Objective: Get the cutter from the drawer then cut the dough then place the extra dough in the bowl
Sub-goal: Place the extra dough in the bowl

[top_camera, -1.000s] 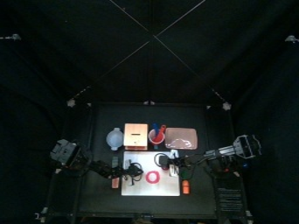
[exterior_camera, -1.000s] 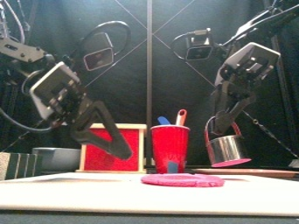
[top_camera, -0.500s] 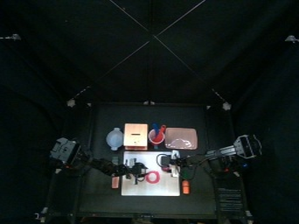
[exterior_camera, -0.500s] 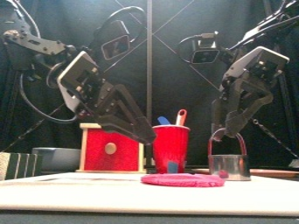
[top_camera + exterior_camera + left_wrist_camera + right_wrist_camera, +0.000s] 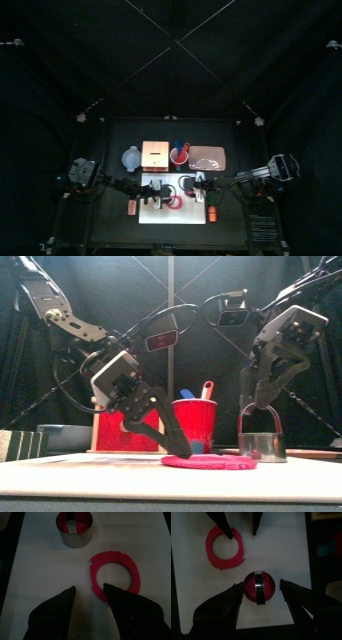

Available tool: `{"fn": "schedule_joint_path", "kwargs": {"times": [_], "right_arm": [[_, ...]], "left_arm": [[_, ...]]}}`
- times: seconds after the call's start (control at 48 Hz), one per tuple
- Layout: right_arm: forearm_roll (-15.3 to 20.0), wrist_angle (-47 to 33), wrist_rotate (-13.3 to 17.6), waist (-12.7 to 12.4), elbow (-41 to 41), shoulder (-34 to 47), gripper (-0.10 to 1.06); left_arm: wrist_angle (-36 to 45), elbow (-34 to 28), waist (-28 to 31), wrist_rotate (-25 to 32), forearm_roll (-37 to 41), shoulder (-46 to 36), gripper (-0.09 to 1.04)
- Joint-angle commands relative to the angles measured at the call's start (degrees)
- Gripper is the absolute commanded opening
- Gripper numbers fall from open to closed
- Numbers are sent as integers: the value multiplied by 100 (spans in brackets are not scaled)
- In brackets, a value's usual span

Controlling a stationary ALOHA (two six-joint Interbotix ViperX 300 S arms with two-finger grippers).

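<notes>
A red dough ring (image 5: 210, 462) lies flat on the white cutting board (image 5: 40, 567); it also shows as the ring (image 5: 110, 558) in the left wrist view and the ring (image 5: 212, 549) in the right wrist view. The round metal cutter (image 5: 263, 446) stands on the board to the ring's right, with a red dough disc inside the cutter (image 5: 260, 587). My right gripper (image 5: 262, 404) hangs open just above it, jaws either side of the wire handle and clear of it. My left gripper (image 5: 167, 442) is open and low at the ring's left edge, holding nothing.
Behind the board stand the red cup (image 5: 195, 421) with toy knives, the wooden box with its red drawer front (image 5: 127, 428), the blue-grey bowl (image 5: 131, 156) at the back left and the pink tray (image 5: 209, 157) at the back right.
The right gripper set the cutter down on the board and opened. The left gripper opened and swung down toward the dough ring.
</notes>
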Motion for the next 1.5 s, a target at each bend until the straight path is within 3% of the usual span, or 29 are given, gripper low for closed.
{"fn": "schedule_joint_path", "kwargs": {"times": [0.021,0.146,0.562,0.771,0.958,1.167,1.5], "right_arm": [[35,-35,-9,-18,-88,-167,91],[62,-53,-9,-35,-97,-158,91],[105,-70,-9,-44,-123,-158,91],[114,-70,-9,-105,-132,-158,91],[62,-18,-53,-211,-308,-185,91],[-53,-18,-35,-316,-352,-185,91],[-70,-44,-26,-396,-325,-158,91]], "left_arm": [[176,-141,9,18,9,-35,83],[457,-132,9,18,9,-9,77],[1336,-158,-88,-9,0,97,41],[1134,-272,-97,0,9,-202,39],[782,-53,0,18,97,-1380,39],[9,782,343,26,501,-2777,39],[18,2153,1960,44,791,-5238,39]]}}
